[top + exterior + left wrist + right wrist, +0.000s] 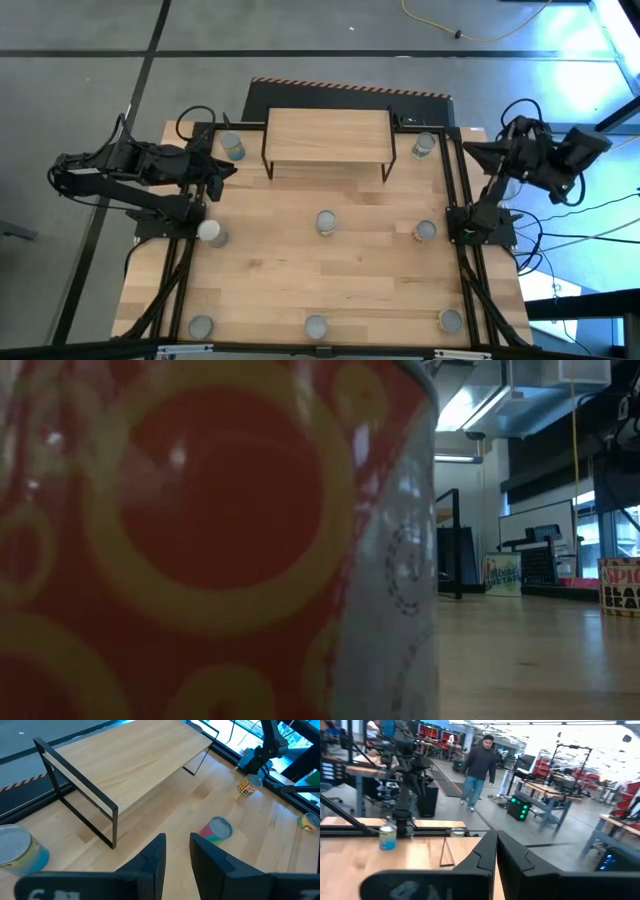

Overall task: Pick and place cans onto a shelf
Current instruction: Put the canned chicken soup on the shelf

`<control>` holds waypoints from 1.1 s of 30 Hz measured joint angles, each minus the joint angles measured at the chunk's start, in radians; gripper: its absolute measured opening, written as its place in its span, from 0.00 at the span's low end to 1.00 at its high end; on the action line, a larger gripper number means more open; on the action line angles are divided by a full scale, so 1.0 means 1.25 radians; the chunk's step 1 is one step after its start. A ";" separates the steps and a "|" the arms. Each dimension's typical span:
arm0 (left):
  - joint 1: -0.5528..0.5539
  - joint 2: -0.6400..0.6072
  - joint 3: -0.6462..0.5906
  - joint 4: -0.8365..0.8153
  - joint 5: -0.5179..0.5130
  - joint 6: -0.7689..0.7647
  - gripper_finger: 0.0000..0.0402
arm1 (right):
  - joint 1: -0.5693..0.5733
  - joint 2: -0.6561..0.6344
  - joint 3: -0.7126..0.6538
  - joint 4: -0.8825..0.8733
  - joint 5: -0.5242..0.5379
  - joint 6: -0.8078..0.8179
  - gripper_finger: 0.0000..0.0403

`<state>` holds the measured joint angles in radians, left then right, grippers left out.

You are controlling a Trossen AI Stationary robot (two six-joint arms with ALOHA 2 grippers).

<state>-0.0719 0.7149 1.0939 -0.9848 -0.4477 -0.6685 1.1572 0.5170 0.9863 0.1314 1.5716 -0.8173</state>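
While cans (326, 222) sit apart, shelf (327, 136) hugs table's edge.

two dark, near-black jointed arms, one mounted at each side edge of the table on a black base plate. left arm (130, 170): slim matte segments joined by blocky housings, with a thin black cable looping off near its wrist. right arm (520, 165): same build, with a looped black cable above it and more cables trailing off its base. left gripper (177, 851): two flat, dark, slab-like fingers (156, 857) with squared tips, rising from a broad black body that bears pale raised lettering. right gripper (496, 851): matching dark angular fingers on a smooth black housing with a faint embossed mark.
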 joint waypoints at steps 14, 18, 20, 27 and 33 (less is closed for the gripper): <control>0.000 -0.001 0.000 -0.001 0.000 0.043 0.20 | -0.141 0.032 -0.001 -0.001 -0.001 -0.039 0.04; 0.000 -0.001 0.000 -0.001 0.000 0.061 0.20 | -0.225 0.018 -0.001 0.000 -0.001 -0.062 0.04; 0.000 -0.001 0.000 -0.001 0.000 0.061 0.20 | -0.271 0.012 -0.001 0.000 -0.001 -0.071 0.04; 0.000 -0.001 0.000 -0.001 0.018 0.061 0.20 | -0.421 -0.030 -0.001 0.017 -0.001 -0.086 0.04; 0.000 -0.001 0.000 -0.001 0.018 0.062 0.20 | -0.545 -0.087 -0.001 0.057 -0.001 -0.086 0.04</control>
<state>-0.0719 0.7132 1.0943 -0.9865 -0.4248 -0.5915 0.4756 0.4087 0.9853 0.2032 1.5707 -0.9250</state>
